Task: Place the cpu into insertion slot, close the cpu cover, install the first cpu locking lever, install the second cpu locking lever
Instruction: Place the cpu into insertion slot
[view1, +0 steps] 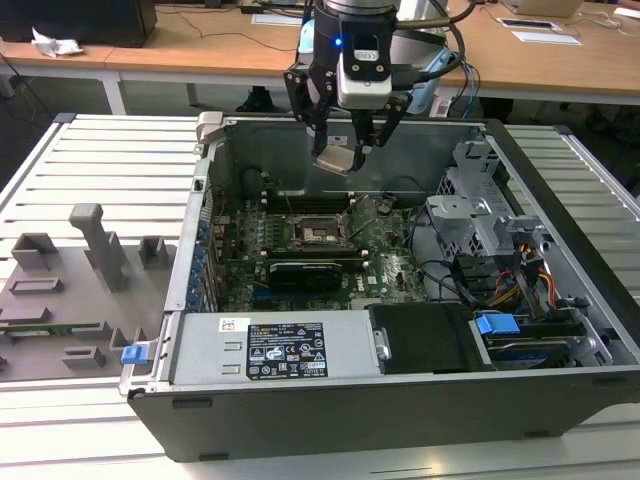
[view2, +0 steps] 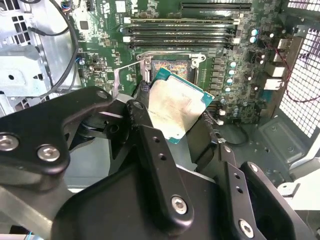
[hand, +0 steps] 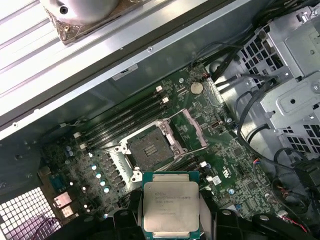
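Right, gripper (view1: 340, 157) first: I've got its fingers (hand: 210, 212) closed in on two opposite edges of the cpu (view1: 335, 158). The pale metal top shows plainly in both wrist views (view2: 177, 107), so the grip looks sound.

The gripper hangs high over the open computer case (view1: 300, 420), toward its far wall, and the chip sits tilted in the exterior view, not flat.

Down on the green board (view1: 395, 262) the insertion slot (hand: 150, 150) lies bare, black frame and dark centre open to me and well apart from the chip. The cpu cover (hand: 194, 129) stands swung up just beside it, on the exterior view's right of the slot. I can't make out how the locking levers lie.

So I read this as step one, placing the chip, with nothing seated yet and the cover and both levers not yet done. The case itself rests on the slatted worktop (view1: 110, 160).

As I judge it, this placement calls for three things: the chip centred over the slot, its edges squared to the black frame, and its face level. In the second wrist view the chip looks turned against the slot (view2: 172, 66), so I'd want that corrected before contact. Any skew could bend the slot's contacts.
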